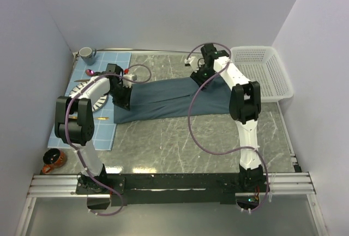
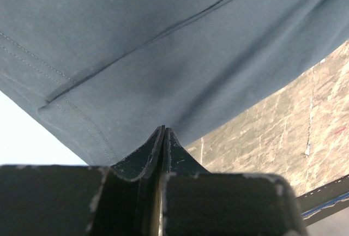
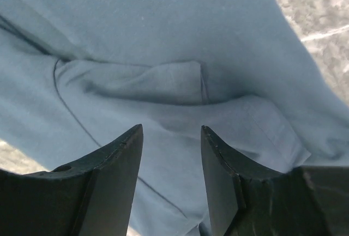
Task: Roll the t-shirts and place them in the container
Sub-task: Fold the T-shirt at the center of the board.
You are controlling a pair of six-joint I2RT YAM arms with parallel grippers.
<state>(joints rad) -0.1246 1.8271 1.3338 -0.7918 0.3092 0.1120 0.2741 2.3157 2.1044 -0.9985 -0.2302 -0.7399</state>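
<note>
Left wrist: t-shirt (image 2: 163, 45) hem against closed left pincer (image 2: 164, 131).

A robotics lab: white walls (image 1: 163, 7) box in a table (image 1: 163, 143) with an aluminium mounting rail (image 1: 54, 184)

Folded t-shirt (image 1: 169, 98) on table (image 1: 180, 138)
</note>
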